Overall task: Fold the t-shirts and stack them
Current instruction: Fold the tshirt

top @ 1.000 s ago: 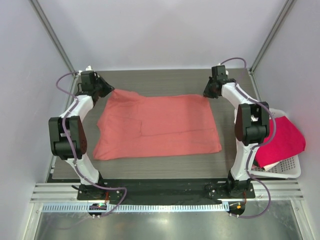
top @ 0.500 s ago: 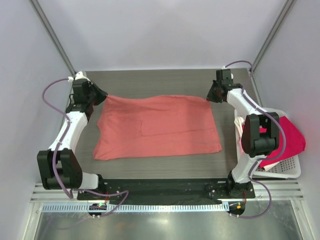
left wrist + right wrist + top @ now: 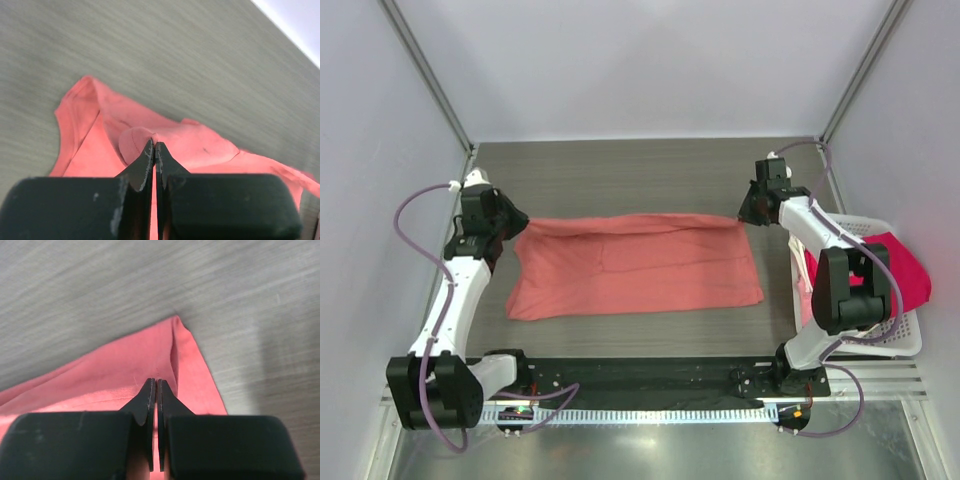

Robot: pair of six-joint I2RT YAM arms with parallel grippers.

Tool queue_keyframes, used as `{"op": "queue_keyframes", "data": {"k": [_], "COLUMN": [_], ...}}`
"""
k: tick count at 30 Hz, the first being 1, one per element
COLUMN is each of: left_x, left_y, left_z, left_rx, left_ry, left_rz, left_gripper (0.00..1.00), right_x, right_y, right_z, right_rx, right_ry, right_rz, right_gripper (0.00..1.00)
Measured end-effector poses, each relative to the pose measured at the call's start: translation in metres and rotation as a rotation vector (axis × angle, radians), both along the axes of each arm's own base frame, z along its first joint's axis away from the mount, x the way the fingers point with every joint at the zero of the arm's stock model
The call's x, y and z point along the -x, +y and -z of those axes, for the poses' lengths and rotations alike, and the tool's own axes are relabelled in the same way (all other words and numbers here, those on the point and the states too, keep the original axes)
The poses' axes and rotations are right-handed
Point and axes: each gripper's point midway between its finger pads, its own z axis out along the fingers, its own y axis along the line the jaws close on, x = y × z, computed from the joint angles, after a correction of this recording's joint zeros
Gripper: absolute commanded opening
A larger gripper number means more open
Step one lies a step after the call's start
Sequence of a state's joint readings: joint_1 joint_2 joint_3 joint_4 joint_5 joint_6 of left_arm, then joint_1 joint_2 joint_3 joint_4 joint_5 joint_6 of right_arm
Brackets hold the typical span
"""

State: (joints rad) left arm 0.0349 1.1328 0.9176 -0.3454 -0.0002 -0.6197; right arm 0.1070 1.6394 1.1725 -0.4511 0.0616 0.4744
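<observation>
On mid tabletop, salmon t-shirt is lying spread out, w/ its far edge hanging raised btwn both arms. left pincer is pinching the far-left corner, jaws closed on cloth. right pincer is clamping the far-right corner likewise. crimson-pink t-shirt is draping over basket at right.

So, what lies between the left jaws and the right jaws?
The salmon-coral t-shirt: its far edge spans that stretch, pinched at both corners; the top view shows it.
</observation>
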Motion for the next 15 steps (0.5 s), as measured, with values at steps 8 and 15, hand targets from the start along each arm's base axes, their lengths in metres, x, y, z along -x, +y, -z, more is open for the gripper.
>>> {"op": "queue_keyframes", "data": {"k": [8, 15], "left_x": [0.043, 0.06], "left_y": [-0.01, -0.011], "left_z": [0.034, 0.042], "left_rx": [-0.018, -0.018], "left_ry": [0.075, 0.084], "left_rz": [0.015, -0.004], "left_gripper": [0.0, 0.02], "right_x": [0.031, 0.056], "right_y": [-0.014, -0.024], "right_z": [0.019, 0.025], "right_rx": [0.038, 0.037], "right_ry": [0.027, 0.001], "right_rz": [0.048, 0.107], "right_gripper": [0.01, 0.06]}}
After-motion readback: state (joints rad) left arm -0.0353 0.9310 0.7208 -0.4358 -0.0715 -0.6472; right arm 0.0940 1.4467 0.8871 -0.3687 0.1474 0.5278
